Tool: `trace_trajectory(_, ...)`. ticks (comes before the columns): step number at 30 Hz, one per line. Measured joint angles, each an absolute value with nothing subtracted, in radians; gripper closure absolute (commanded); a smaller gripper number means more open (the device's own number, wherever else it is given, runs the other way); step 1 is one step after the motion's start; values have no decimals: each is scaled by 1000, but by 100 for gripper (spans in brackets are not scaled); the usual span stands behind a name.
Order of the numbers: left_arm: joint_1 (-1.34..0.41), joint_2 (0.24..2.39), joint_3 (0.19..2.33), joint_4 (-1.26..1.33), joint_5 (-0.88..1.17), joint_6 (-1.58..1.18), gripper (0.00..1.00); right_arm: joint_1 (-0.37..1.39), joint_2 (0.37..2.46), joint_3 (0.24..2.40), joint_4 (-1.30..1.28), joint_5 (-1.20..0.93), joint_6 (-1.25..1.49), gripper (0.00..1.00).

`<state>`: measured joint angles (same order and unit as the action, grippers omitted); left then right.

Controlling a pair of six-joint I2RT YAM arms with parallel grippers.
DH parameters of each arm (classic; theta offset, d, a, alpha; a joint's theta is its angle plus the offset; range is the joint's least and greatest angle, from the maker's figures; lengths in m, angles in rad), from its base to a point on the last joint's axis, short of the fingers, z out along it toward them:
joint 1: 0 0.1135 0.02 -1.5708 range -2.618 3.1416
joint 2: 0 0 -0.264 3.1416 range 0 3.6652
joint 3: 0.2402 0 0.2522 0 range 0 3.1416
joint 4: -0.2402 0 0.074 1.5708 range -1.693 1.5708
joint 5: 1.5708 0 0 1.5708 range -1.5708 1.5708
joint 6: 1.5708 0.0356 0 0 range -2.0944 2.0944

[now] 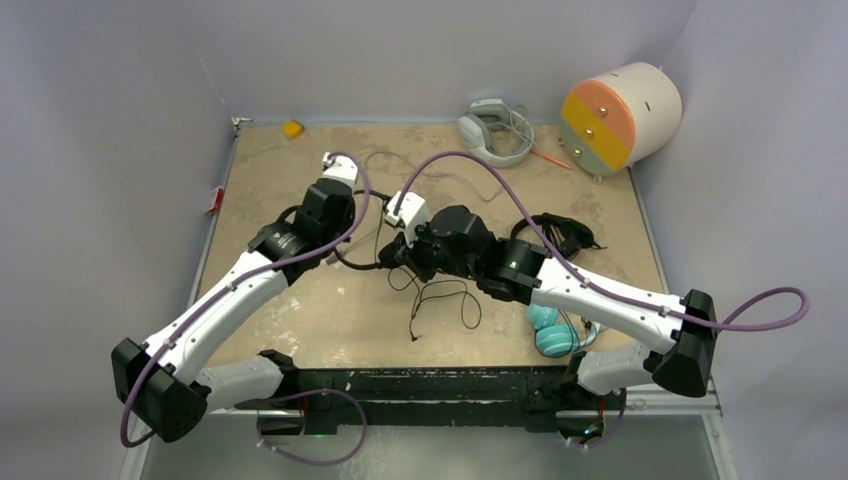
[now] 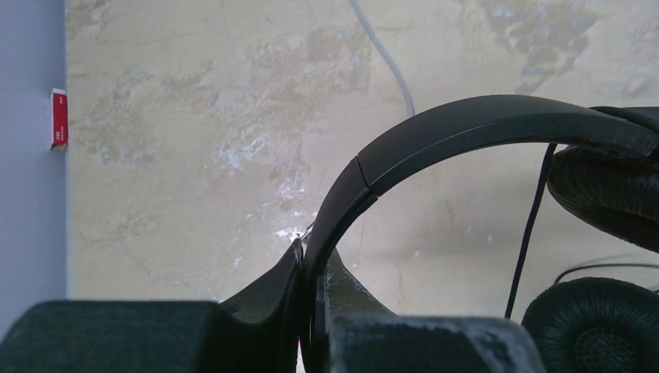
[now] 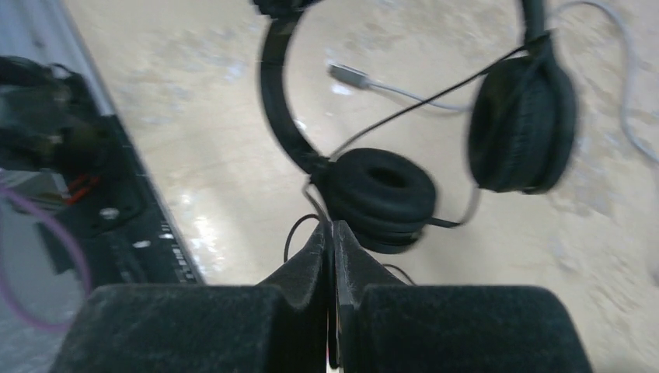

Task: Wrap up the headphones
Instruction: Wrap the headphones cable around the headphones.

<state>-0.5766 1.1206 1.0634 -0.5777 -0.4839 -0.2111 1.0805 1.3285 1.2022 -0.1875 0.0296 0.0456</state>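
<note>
A black pair of headphones (image 1: 375, 262) hangs between my two grippers above the middle of the table. My left gripper (image 2: 311, 256) is shut on its black band (image 2: 466, 124); its ear cups (image 2: 598, 326) show at the right of that view. My right gripper (image 3: 334, 229) is shut on the thin black cord (image 3: 311, 194) just below one ear cup (image 3: 381, 190); the other cup (image 3: 521, 124) is farther off. Loose cord (image 1: 440, 300) trails onto the table. A second black pair (image 1: 560, 232) lies right of centre. The teal pair (image 1: 555, 330) lies at the near right, partly under my right arm.
A grey-white pair of headphones (image 1: 495, 130) lies at the back, its grey cable (image 2: 385, 58) running toward the middle. An orange, yellow and white cylinder (image 1: 620, 115) sits at the back right. A small yellow object (image 1: 292, 128) lies at the back left. Walls enclose the table.
</note>
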Motion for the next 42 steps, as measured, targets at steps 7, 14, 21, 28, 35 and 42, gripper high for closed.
trace_trajectory(7, -612, 1198, 1068, -670, -527, -199, 100, 1080, 1373, 1242, -276, 229, -65, 86)
trace_trajectory(14, -619, 1211, 1076, -729, -478, -198, 100, 1070, 1352, 1158, -160, 423, -175, 82)
trace_trajectory(21, -668, 1211, 1075, -752, -371, -189, 100, 1005, 1332, 1090, -24, 453, -226, 72)
trace_trajectory(28, -706, 1205, 1075, -788, -279, -179, 100, 849, 1351, 1102, -43, 335, -202, 71)
trace_trajectory(35, -706, 1134, 1091, -813, -115, -202, 100, 736, 1416, 1092, -63, 131, -104, 68)
trace_trajectory(42, -702, 1137, 1164, -839, 156, -286, 100, 665, 1345, 946, -12, -25, 14, 68)
